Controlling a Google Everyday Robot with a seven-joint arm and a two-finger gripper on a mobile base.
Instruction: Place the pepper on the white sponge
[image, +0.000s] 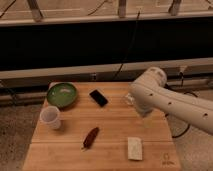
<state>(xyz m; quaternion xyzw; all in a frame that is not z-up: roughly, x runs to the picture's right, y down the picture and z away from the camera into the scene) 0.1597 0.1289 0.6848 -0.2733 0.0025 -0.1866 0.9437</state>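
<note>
Wooden table (115, 125), one white robot arm (170, 102) reaching in from the right edge.

- Pepper (90, 137): small, slender, dark red, tapered and slightly curved. It lies flat on the bare wood near the front edge, a little left of centre, with its thin end pointing toward the front-left corner. Nothing touches it.
- White sponge (134, 148): pale off-white block, rough-looking. It lies flat near the front edge, right of the pepper and apart from it, with nothing on it.
- Gripper: hidden behind the arm's bulk over the right-back part of the table, well apart from both pepper and sponge. Cannot tell whether it is open or closed, or whether it holds anything.
- Green bowl (62, 95) sits near the back-left corner.
- Translucent white cup (50, 117) stands upright by the left edge, in front of the bowl.
- Black phone (98, 98) lies toward the back edge, near centre.
- White bottle (128, 99) is mostly covered by the arm; only one end shows.
</note>
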